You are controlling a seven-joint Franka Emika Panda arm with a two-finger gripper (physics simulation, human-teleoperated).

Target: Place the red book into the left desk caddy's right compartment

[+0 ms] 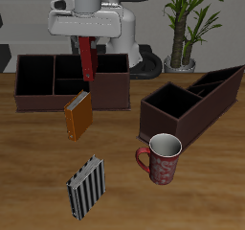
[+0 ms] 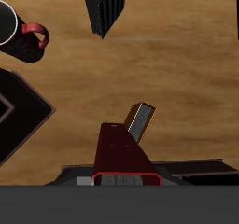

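The red book [image 1: 86,63] hangs upright in the air, pinched at its upper end by my gripper [image 1: 86,44], which is shut on it. It is over the caddy with the taller bin, which is the left desk caddy [image 1: 215,100], the long low maroon box across the table. That caddy's right compartment [image 1: 170,105] is the taller bin at its right end, dark inside. In the wrist view the red book [image 2: 121,151] runs out from the gripper [image 2: 119,178], and part of the left desk caddy [image 2: 19,116] shows at the edge.
An orange book [image 1: 78,115] stands just below the held book, also visible from the wrist [image 2: 142,121]. A striped book [image 1: 85,186] lies near the front edge. A red mug [image 1: 162,158] stands in front of the other caddy. The left desk caddy has a tall bin [image 1: 110,82].
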